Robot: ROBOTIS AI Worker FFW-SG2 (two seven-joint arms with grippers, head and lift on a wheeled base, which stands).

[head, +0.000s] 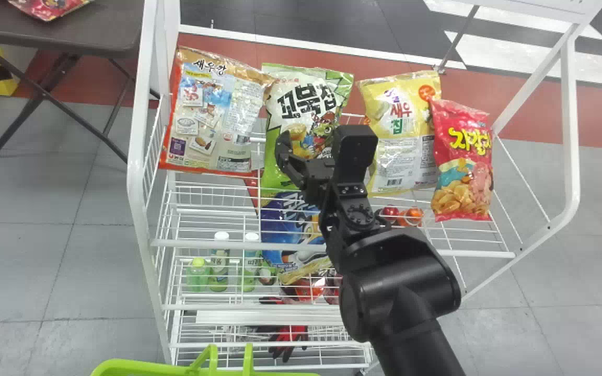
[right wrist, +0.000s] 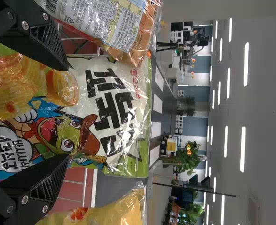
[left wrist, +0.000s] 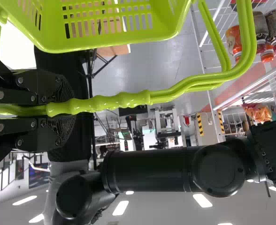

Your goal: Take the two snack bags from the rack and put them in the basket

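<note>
Reaching in front of the white rack [head: 136, 156], my right gripper [head: 309, 142] is at the green snack bag [head: 280, 112] in the head view. The bag stands between an orange-edged bag [head: 204, 115] and a yellow bag [head: 400, 125]; the basket [head: 123, 367] shows at the bottom edge. I judge the step to be grasping this green one. I should centre on it and advance level, since the orange-edged bag's corner overlaps its side and could be caught too.

In the left wrist view, my left gripper [left wrist: 65, 111] is closed around the basket handle [left wrist: 128, 99]. It should keep the basket steady for the drop.

In the right wrist view, my pincer is wide, one finger towards each side of the green bag's printed front. I cannot tell whether either touches it. To do this well, I should let the fingers pass the side edges, then squeeze gently, gathering the film without crushing the chips, and lift straight up before turning away.

The bag's long axis runs up and down, its sealed top edge upward, its front facing me. In the head view its foot points down the picture, slightly left.
</note>
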